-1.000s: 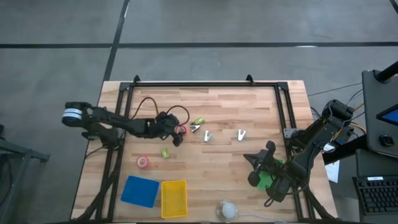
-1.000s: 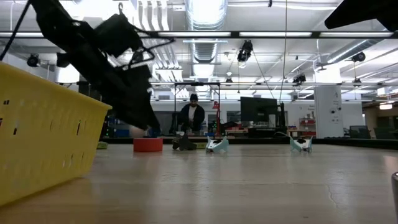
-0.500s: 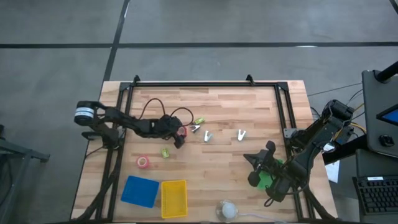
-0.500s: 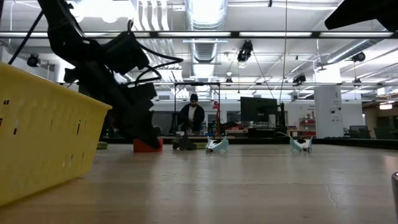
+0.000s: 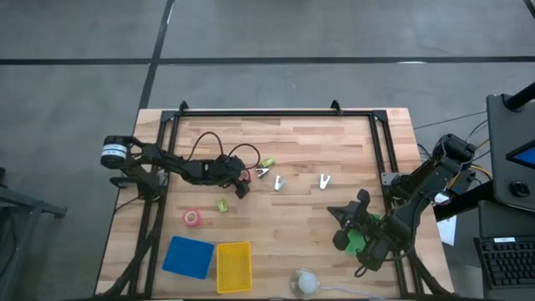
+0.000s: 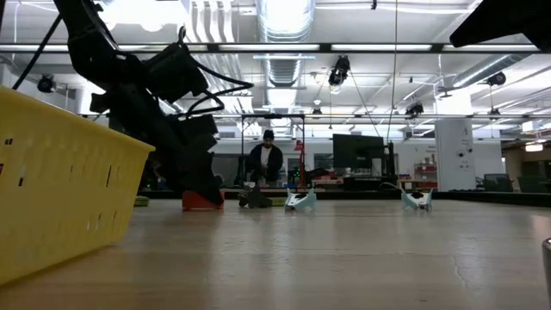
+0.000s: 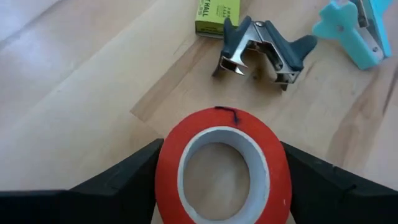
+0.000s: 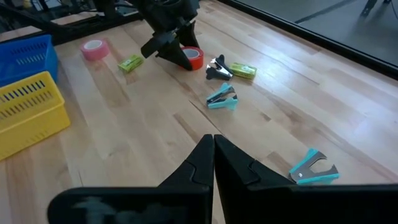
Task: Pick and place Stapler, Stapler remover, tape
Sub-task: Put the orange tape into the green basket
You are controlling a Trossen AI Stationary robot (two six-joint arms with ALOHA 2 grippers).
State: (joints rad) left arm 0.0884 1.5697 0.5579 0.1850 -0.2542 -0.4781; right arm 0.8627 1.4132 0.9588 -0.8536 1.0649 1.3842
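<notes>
A red tape roll (image 7: pixel 221 165) lies flat on the wood, left of the table's middle (image 5: pixel 244 176). My left gripper (image 5: pixel 239 181) is down at it, one finger on each side, shut on it. A dark staple remover (image 7: pixel 264 53) and a green staple box (image 7: pixel 217 11) lie just beyond the roll. A pink tape roll (image 5: pixel 193 217) lies nearer the front. My right gripper (image 8: pixel 213 144) is shut and hangs over the table's right front (image 5: pixel 351 219), holding nothing. No stapler or blue roll shows. My left gripper has the red tape roll's outer wall (image 7: pixel 163 163) between its two fingers (image 7: pixel 118 183), one on each side across the ring. The fingers slant down from the table's left side. The roll's flat face rests on the table (image 6: pixel 202 200).
Two teal staple removers (image 5: pixel 279 182) (image 5: pixel 324 181) (image 7: pixel 354 31) lie right of the roll. A second green box (image 5: pixel 221 204) is near the pink roll. A blue basket (image 5: pixel 188 256) and a yellow basket (image 5: pixel 233 267) stand at the front edge, with a white round thing (image 5: pixel 307 283) beside them.
My left gripper has come down from just above the red tape roll to table height, so that its fingers now stand around the roll. The roll has stayed flat on the table. The right arm has kept still.
</notes>
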